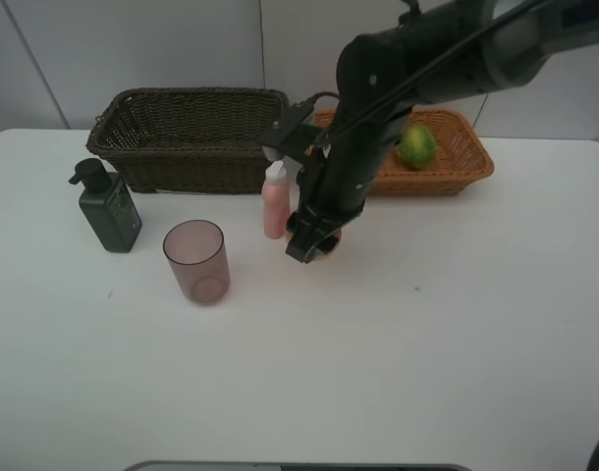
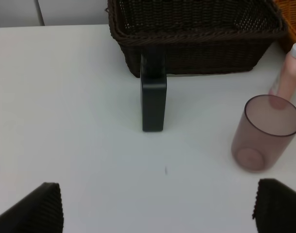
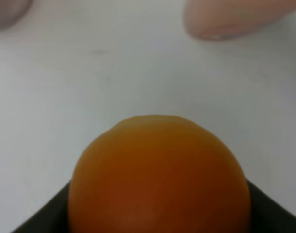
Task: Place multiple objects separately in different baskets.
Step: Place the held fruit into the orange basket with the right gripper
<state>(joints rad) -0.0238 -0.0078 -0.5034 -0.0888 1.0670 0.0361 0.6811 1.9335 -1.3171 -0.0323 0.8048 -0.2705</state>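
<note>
1. Reaching across the middle of the white table (image 1: 427, 373), the right gripper (image 1: 314, 243) points down just beside the pink bottle (image 1: 275, 204).
2. Its 2 fingers pinch an orange fruit (image 3: 157, 177). The right wrist view shows the fruit filling the gap, with a dark finger at each side of it.
3. From above, only a sliver of the fruit shows under the gripper, so it is hard to tell whether it rests on the table or sits just off it.
4. The left gripper (image 2: 157, 208) looks over bare table, its 2 fingers (image 2: 36, 211) spread wide apart.
5. Ahead of the left gripper, the dark green pump bottle (image 2: 153, 99) stands upright just in front of the dark basket (image 2: 196, 34).
6. The purplish cup (image 1: 195, 260) stands upright on the table between the pump bottle and the pink bottle, apart from both.
7. The 2 baskets sit along the back of the table, the dark one on the left of the high view and the light basket (image 1: 457, 162) on the right; the arm hides the space between them.
8. A green citrus (image 1: 415, 145) lies inside the light basket.
</note>
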